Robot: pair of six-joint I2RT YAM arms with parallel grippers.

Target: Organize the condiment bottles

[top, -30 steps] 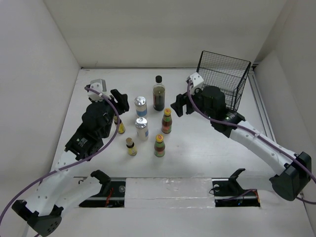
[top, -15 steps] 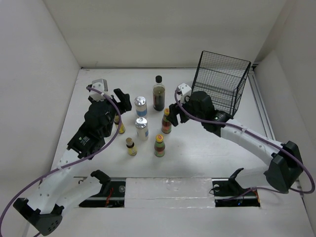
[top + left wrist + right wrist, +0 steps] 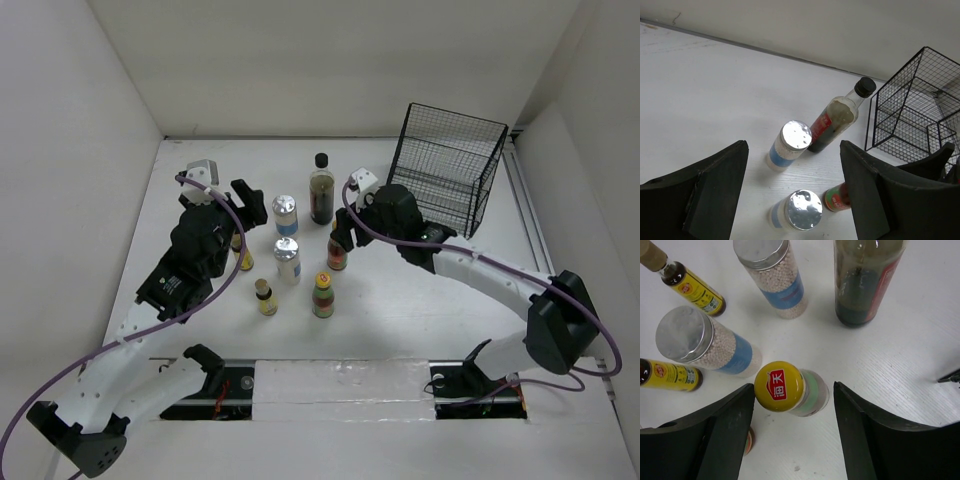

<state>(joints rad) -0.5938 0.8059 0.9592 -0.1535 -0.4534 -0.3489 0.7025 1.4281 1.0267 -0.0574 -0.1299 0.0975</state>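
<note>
At the left gripper [image 3: 250,203], jaws stood wide open w/ nothing in them. One white-blue bottle [image 3: 789,145] stood just ahead, in line w/ the gap btwn the fingers and untouched. The 2nd white-blue bottle [image 3: 796,212] stood closer in, also free. A tiny yellow bottle [image 3: 243,256] sat just beside that wrist, the other tiny yellow bottle [image 3: 265,297] further back along the arm.

The right gripper [image 3: 340,228] was open too, hanging over a yellow-capped brown bottle [image 3: 786,388]. There was a finger on each side of it and a gap showing on only one, so no grip yet. The tall dark bottle [image 3: 867,280] stood just past its fingertips, the 2nd brown bottle [image 3: 323,295] nearer the front of the table. The basket [image 3: 450,165] sat off to its outer side, no bottle seen inside.

Progress, prob.: early. All 7 stood loose on the table [image 3: 420,300] in a rough cluster. Closing on the brown bottle looked like the step in hand, and the rest were still to sort.
</note>
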